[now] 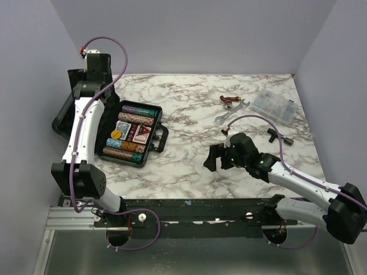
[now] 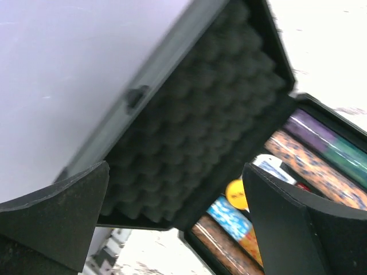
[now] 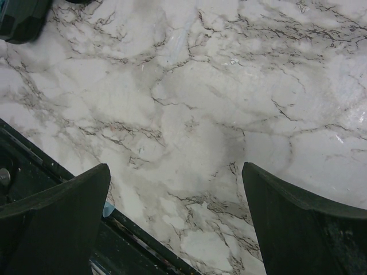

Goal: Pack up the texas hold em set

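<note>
The left tool (image 2: 176, 169) is released, its fingers wide and empty, facing the egg-crate foam (image 2: 195, 126) of the raised lid (image 1: 61, 118). The right tool (image 1: 215, 157) is also released, over bare desk (image 1: 189, 97), well apart. The briefcase (image 1: 159, 116) lies open at the desk's left, with chip rows (image 1: 137, 110) and card decks (image 1: 135, 133) inside. Loaded, it is probably heavy, with a stiff, slick shell. The foam gives way, so push on the lid's hard rim and lift by the handle (image 1: 163, 138).
</note>
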Controlling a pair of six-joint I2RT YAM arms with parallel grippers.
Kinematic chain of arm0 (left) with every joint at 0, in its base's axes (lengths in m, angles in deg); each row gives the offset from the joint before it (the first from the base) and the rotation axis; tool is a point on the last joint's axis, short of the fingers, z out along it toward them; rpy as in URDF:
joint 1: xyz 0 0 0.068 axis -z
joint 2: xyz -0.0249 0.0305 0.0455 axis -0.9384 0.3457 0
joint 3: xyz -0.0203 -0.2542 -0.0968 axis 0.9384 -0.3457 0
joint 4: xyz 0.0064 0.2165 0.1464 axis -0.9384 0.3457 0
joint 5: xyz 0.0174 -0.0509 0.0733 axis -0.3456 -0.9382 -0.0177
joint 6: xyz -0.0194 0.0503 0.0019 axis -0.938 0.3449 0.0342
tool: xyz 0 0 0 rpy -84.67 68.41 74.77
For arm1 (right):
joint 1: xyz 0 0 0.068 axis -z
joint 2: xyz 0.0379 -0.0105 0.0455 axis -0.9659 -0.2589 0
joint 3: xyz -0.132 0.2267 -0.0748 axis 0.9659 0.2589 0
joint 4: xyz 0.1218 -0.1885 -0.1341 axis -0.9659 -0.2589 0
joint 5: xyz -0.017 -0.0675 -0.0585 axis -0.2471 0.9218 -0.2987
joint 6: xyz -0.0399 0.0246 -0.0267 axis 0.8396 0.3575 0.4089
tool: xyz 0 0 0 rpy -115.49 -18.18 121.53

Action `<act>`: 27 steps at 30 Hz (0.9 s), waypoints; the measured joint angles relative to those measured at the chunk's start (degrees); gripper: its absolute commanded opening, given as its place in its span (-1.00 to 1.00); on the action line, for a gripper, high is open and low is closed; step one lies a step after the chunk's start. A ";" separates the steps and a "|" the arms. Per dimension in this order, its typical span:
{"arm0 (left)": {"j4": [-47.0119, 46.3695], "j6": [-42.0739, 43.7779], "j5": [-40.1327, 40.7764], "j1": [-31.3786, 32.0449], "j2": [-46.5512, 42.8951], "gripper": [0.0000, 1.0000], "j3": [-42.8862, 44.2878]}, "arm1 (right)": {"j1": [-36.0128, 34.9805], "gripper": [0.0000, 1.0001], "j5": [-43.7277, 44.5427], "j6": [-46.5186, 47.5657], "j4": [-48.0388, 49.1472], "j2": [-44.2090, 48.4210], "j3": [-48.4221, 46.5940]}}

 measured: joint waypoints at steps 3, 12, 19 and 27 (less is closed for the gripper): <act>-1.40 1.68 6.84 -1.60 1.70 0.97 0.37 | 0.00 0.99 -0.48 0.15 0.02 0.26 0.00; -1.40 3.41 13.55 -6.95 9.97 0.97 3.82 | 0.00 0.99 -1.25 0.37 0.00 -0.55 0.00; 0.28 2.78 10.62 -9.22 11.65 0.92 6.49 | 0.00 1.00 -1.53 0.52 -0.46 -3.15 -0.15; 4.31 -0.44 -0.92 -11.47 12.72 0.56 6.19 | 0.00 1.00 -1.53 0.55 -0.46 -3.26 -0.24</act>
